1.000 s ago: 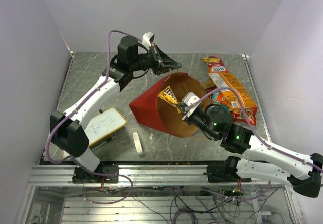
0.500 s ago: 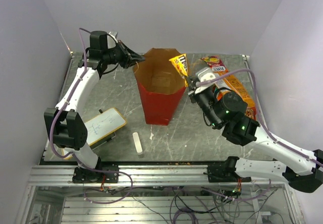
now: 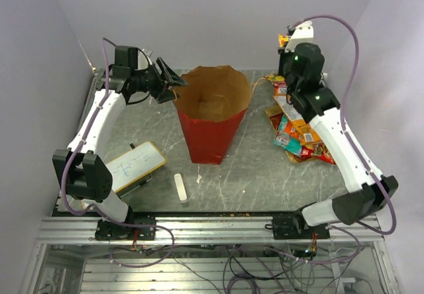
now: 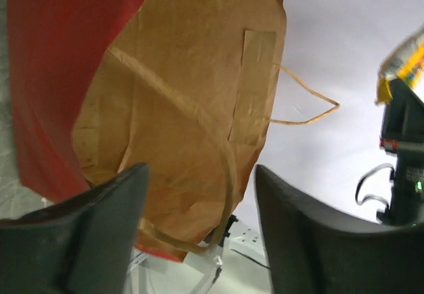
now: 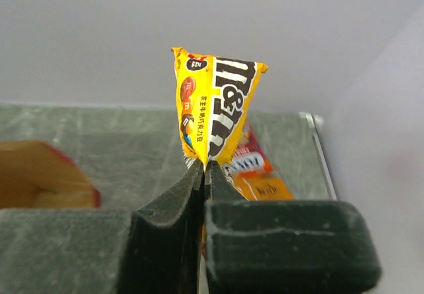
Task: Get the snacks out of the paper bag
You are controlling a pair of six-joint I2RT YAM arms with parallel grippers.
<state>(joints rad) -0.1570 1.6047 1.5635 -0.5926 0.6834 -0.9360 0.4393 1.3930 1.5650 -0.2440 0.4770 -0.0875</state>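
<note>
The paper bag (image 3: 211, 118) stands upright mid-table, red outside and brown inside, mouth open. My left gripper (image 3: 173, 85) is open at the bag's left rim. In the left wrist view its fingers (image 4: 86, 234) stand wide apart, and the bag's twisted handle (image 4: 225, 168) runs loose between them. My right gripper (image 5: 204, 168) is shut on the bottom corner of a yellow snack packet (image 5: 215, 108), raised high at the back right above the table. Several other snacks (image 3: 298, 132) lie in a heap on the table's right side.
A small whiteboard (image 3: 136, 165) lies at the front left, with a white eraser bar (image 3: 180, 188) beside it. Walls close in the table at the back and on both sides. The snack heap (image 5: 255, 171) lies below the raised packet.
The left gripper has opened and let go of the bag's rim. The right arm has carried the yellow packet up and away to the back right. The bag has swung back upright.
</note>
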